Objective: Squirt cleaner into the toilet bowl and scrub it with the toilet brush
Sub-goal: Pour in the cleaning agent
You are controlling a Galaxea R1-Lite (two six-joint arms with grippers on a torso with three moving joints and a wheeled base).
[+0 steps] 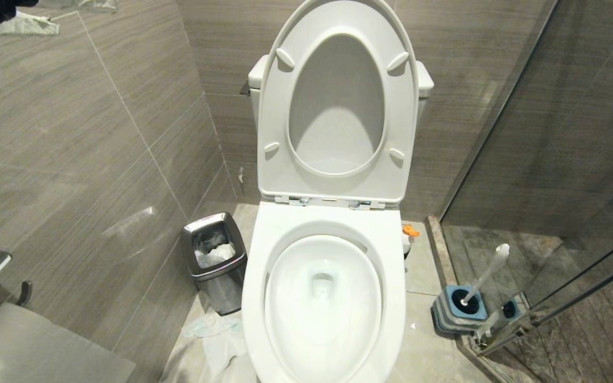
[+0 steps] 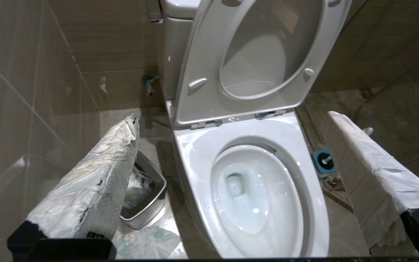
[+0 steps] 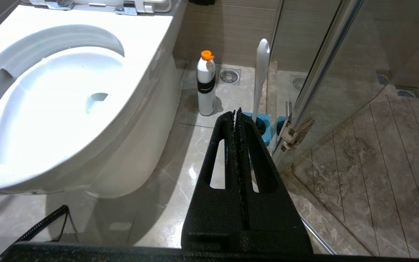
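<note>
Two grippers, neither holding anything: left gripper (image 2: 231, 156), paper-wrapped fingers (image 2: 96, 182) spread wide, hovers over the toilet bowl (image 1: 323, 303), seat raised for access. Right gripper (image 3: 237, 116) pressed closed, parked low. Toilet brush (image 1: 485, 274) stands in its holder (image 1: 458, 311) at bowl's three o'clock; cleaner bottle (image 3: 206, 85) on floor beside the bowl's base.

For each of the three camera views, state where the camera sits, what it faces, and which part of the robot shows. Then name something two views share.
Head view: high up, facing down at the open toilet bowl; left gripper's fingers visible at the top-left corner.
Left wrist view: behind the open left gripper, above the bowl and steel waste bin.
Right wrist view: low, behind the shut right gripper, facing the cleaner bottle and toilet brush.
Shared: head and right wrist both show the brush in its blue holder.
</note>
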